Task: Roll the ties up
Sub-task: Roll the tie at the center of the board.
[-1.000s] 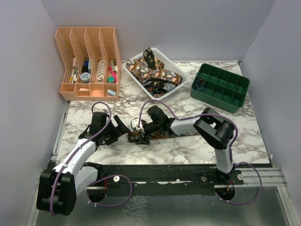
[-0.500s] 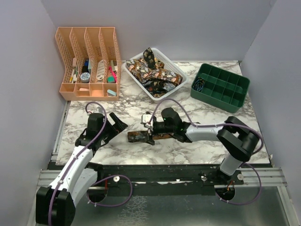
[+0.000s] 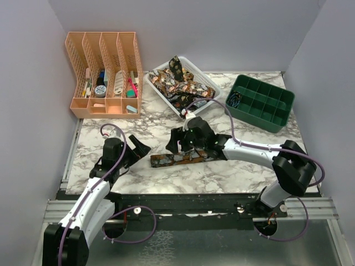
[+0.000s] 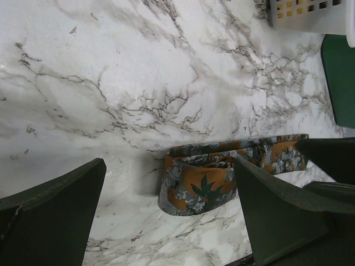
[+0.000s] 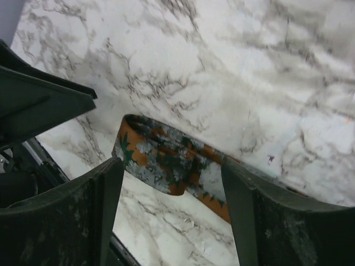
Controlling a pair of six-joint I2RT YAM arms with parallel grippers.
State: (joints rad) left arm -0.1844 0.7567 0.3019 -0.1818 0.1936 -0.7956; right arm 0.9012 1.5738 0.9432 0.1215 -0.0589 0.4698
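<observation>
One patterned tie (image 3: 178,158) lies stretched on the marble table, its left end folded over into a loose loop; it shows in the left wrist view (image 4: 205,185) and the right wrist view (image 5: 161,158). My left gripper (image 3: 141,147) is open and empty, just left of the folded end, with its fingers (image 4: 288,216) wide apart. My right gripper (image 3: 180,147) is open and empty, held above the tie's middle, with the tie seen between its fingers (image 5: 75,216). More ties (image 3: 177,83) lie heaped in the white basket (image 3: 213,95).
An orange desk organizer (image 3: 105,75) with small items stands at the back left. A green compartment tray (image 3: 259,102) sits at the back right. The black rail (image 3: 188,205) runs along the table's near edge.
Both grippers were together at the tie's left end. The right gripper has let go and moved right and back. The left gripper has lifted slightly. The tie end lies loosely folded.
</observation>
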